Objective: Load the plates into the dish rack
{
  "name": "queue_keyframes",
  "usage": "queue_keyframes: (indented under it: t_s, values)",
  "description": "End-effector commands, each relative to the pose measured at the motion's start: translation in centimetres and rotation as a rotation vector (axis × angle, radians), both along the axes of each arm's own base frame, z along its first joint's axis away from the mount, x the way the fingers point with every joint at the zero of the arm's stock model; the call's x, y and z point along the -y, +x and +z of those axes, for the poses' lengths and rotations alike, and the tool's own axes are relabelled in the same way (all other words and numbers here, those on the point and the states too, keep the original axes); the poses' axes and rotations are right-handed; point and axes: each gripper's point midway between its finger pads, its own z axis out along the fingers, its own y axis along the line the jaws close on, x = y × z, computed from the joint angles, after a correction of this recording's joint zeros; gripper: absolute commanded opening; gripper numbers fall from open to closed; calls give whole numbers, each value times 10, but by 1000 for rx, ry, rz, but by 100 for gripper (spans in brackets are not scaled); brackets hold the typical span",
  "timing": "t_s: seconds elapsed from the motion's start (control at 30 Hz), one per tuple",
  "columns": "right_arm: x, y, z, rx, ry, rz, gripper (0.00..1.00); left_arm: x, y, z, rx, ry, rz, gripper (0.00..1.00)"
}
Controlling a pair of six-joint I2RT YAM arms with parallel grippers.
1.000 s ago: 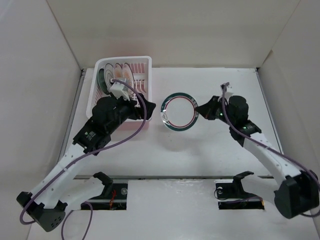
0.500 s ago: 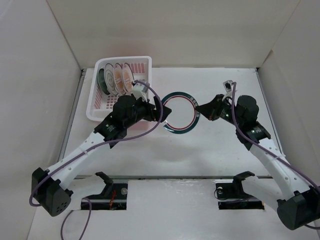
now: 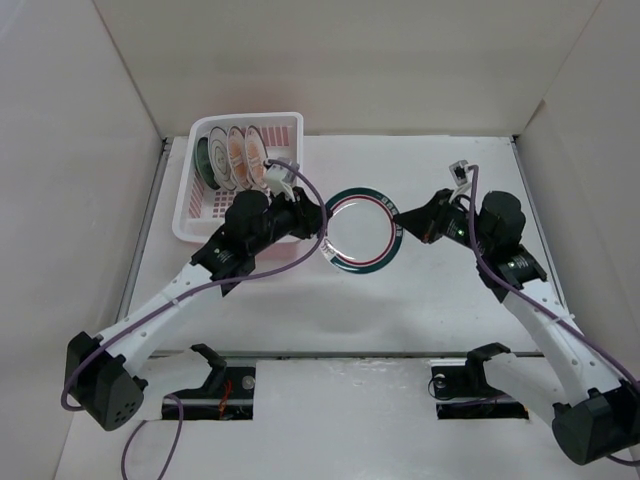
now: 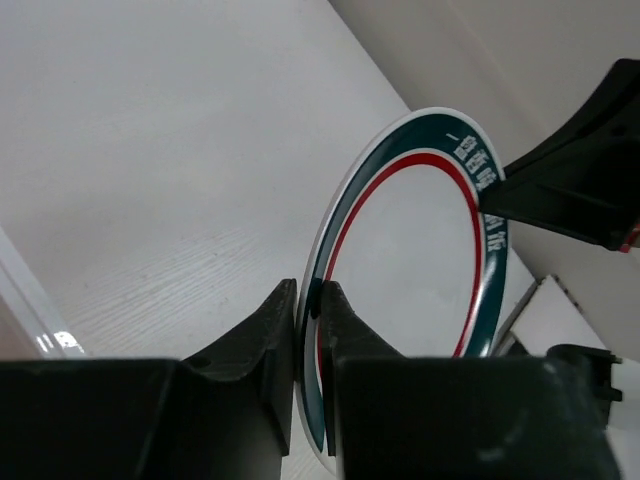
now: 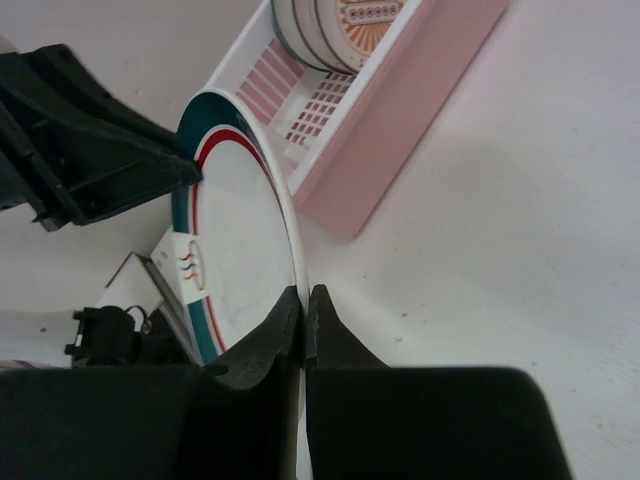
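A white plate with a green rim and a red ring (image 3: pixel 362 228) hangs tilted above the middle of the table, held from both sides. My left gripper (image 3: pixel 322 228) is shut on its left edge; the left wrist view shows that plate (image 4: pixel 420 260) pinched between the left gripper (image 4: pixel 305 290) jaws. My right gripper (image 3: pixel 400 222) is shut on the right edge, and the plate (image 5: pixel 235 250) sits in the right gripper (image 5: pixel 302 292) jaws. The pink dish rack (image 3: pixel 240 118) stands at the back left. In it stand a dark green plate (image 3: pixel 205 160) and orange sunburst plates (image 3: pixel 250 150).
White walls close in the table on the left, back and right. Two black mounts (image 3: pixel 220 375) (image 3: pixel 465 380) sit at the near edge by the arm bases. A purple cable loops over the left arm (image 3: pixel 300 190). The rack's near pink wall (image 5: pixel 400 110) lies close behind the held plate.
My left arm has swung right from over the rack to the plate and shut on its left edge. The right gripper has kept hold of the plate and shifted slightly.
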Motion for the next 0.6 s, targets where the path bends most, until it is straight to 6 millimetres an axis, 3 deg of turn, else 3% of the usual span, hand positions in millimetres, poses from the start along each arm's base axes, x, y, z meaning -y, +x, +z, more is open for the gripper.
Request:
queue_keyframes:
  t_s: [0.0, 0.17, 0.2, 0.23, 0.27, 0.4, 0.43, 0.5, 0.53, 0.57]
  values:
    - [-9, -10, 42, 137, 51, 84, 0, 17, -8, 21, 68, -86, -90, 2]
    - [-11, -12, 40, 138, 52, 103, 0, 25, -12, 24, 73, -109, -146, 0]
    - [-10, -14, 43, 148, 54, 103, 9, 26, -12, 30, 88, -120, -146, 0]
    - [-10, -14, 43, 148, 55, 103, 67, 25, -10, 30, 89, -119, -136, 0]
    - [-10, -13, 43, 149, 54, 93, 96, 22, -9, 38, 99, -124, -118, 0]
    - [0, -1, 33, 127, 42, -1, 100, 4, 9, 63, 135, -84, 19, 0]
    - [7, 6, 34, 125, 38, -64, 100, -8, 20, 88, 174, -92, 108, 0]
    - [11, 10, 29, 106, 28, -101, 100, -23, 30, 94, 161, -38, 205, 0]
    - [12, 10, 26, 103, 16, -100, 100, -38, 36, 124, 219, -37, 285, 0]
    - [13, 11, 26, 103, 15, -111, 100, -47, 41, 125, 215, 6, 329, 0]
